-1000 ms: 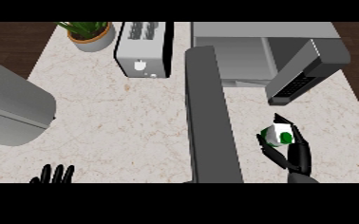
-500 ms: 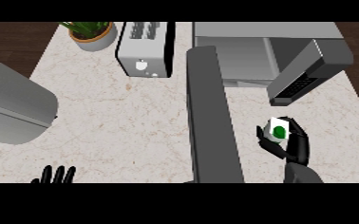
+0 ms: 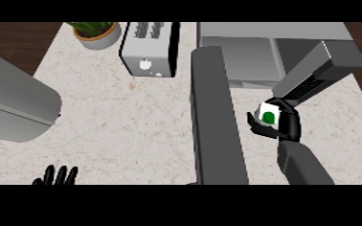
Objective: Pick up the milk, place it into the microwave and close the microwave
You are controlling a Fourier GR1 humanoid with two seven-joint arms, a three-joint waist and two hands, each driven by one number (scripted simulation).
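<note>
A white milk carton with a green mark is held off the counter at the right, with my right hand curled round it. It hangs just in front of the microwave, whose cavity faces me. The microwave's door stands swung out to the left of the carton, the keypad panel right above the carton. At the bottom left edge my left hand rests open, fingers up.
The microwave's door, a long dark grey bar, runs down the middle, left of the carton. A silver toaster and a potted plant stand at the back. A large grey rounded body fills the left edge.
My right hand has carried the milk carton up the view, toward the microwave's opening. The left hand has stayed still.
</note>
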